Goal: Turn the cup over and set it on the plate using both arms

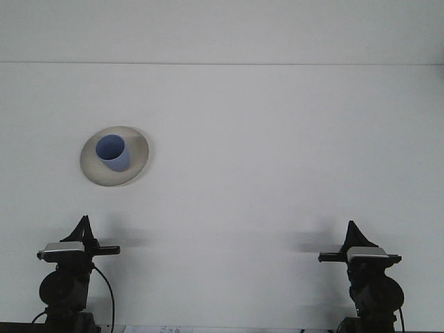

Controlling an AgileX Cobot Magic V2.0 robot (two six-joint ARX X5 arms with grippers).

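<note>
A blue cup (pixel 113 153) stands upright, mouth up, on a round grey-white plate (pixel 93 173) at the left of the white table. My left gripper (pixel 84 223) sits low at the bottom left, well short of the plate, shut with nothing in it. At the bottom right my right gripper (pixel 352 227) is level and likewise shut and empty, far from the cup.
The table's far edge (pixel 222 64) runs straight across the top of the view, with a pale wall behind it. Papers show faintly along the bottom edge between the two arm bases.
</note>
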